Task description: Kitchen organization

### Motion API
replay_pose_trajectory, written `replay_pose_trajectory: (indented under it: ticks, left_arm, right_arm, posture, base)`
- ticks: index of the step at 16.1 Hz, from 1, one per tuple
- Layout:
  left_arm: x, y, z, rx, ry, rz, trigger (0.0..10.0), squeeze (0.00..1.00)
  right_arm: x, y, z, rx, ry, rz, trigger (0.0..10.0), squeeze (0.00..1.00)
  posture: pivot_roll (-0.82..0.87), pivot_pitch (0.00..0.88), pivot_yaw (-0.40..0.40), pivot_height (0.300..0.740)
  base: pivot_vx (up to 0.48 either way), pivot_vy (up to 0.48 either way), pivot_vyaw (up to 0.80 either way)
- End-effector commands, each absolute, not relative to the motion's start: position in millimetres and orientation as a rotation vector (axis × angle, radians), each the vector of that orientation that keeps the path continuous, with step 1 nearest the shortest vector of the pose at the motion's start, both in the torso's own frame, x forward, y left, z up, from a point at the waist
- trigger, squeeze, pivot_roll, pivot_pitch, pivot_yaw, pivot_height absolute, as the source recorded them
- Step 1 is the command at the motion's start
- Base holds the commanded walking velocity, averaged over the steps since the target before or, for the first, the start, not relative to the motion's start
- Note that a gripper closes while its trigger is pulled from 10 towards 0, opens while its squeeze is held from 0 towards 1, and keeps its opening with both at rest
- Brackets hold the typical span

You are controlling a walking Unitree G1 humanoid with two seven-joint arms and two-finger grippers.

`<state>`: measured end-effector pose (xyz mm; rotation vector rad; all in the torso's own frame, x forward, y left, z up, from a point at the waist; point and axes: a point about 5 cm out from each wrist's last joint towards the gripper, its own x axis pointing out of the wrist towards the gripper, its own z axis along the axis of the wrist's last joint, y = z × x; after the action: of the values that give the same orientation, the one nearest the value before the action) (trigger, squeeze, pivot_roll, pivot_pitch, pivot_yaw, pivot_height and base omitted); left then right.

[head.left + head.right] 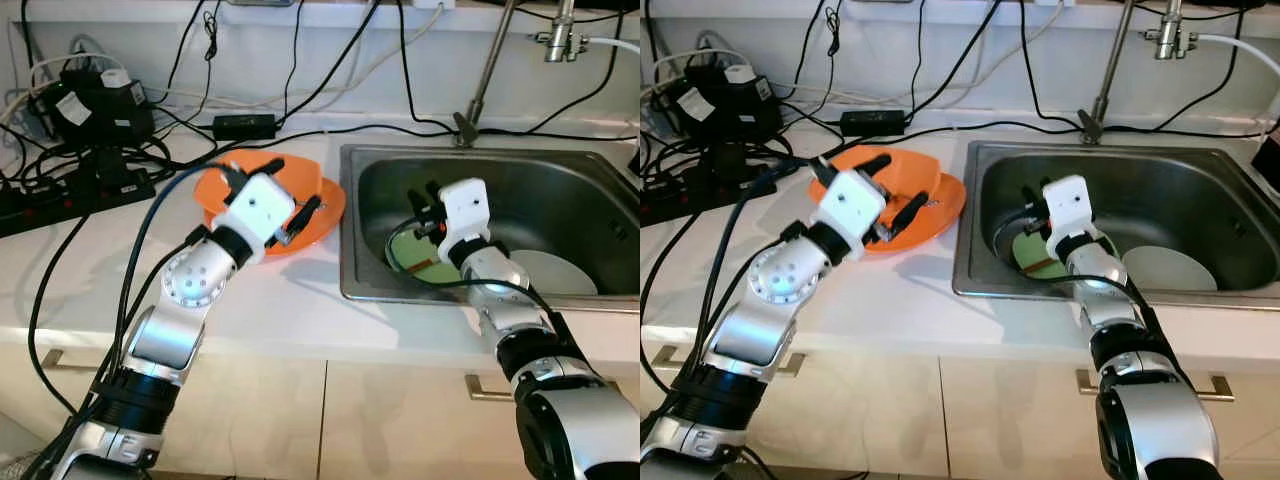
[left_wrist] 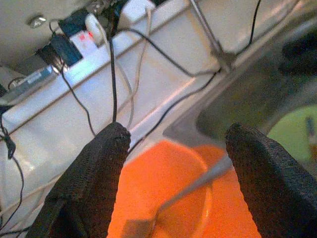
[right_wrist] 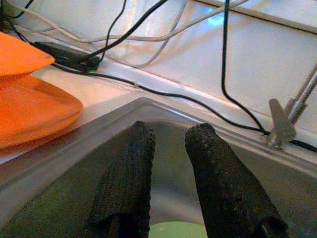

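The orange bowl [image 1: 262,172] sits under our left gripper [image 1: 272,200], jaws apart; next we close on its rim.

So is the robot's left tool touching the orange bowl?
Apart. In the left wrist view the left tool hangs open above the orange bowl, its two fingers spread wide with the bowl showing between them.

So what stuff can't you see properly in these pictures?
- Green plate in the sink: the right gripper and arm cover much of it in the eye views.
- Orange bowl: partly behind the left gripper.
- Tap: cut off by the top edge.
- Utensil in the bowl: blurred in the left wrist view.
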<state>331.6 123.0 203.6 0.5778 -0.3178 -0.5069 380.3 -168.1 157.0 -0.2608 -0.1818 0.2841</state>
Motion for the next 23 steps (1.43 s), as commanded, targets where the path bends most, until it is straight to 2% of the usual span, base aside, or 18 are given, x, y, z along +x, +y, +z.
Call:
replay_pose_trajectory:
  ticks: [1,8,13,18,23]
  left_arm:
    - [330.9,123.0,192.9,0.614,-0.297,-0.515,10.0,0.00]
    - [331.4,121.7,175.3,0.694,-0.286,-0.550,10.0,0.00]
    - [338.4,94.8,163.0,0.813,-0.290,-0.591,10.0,0.00]
    - [349.7,82.2,170.4,0.879,-0.344,-0.536,10.0,0.00]
    - [358.0,87.2,179.9,0.906,-0.365,-0.467,10.0,0.00]
  right_arm:
    - [379.3,-165.9,156.0,-0.256,-0.183,0.297,10.0,0.00]
    - [379.5,-162.3,156.8,-0.254,-0.188,0.308,10.0,0.00]
    - [380.1,-162.8,159.1,-0.257,-0.196,0.305,10.0,0.00]
    - [379.2,-163.7,158.2,-0.259,-0.198,0.300,10.0,0.00]
    - [378.6,-167.9,158.0,-0.261,-0.197,0.289,10.0,0.00]
  posture:
    - [0.07,0.000,0.026,0.740]
    - [0.07,0.000,0.032,0.740]
    - [0.05,0.000,0.038,0.740]
    - [0.04,0.000,0.039,0.740]
    - [0.04,0.000,0.041,0.740]
  base:
    - [0.000,0.000,0.00]
    - [0.000,0.000,0.00]
    - [0.000,0.000,0.00]
    - [0.000,0.000,0.00]
    - [0.000,0.000,0.00]
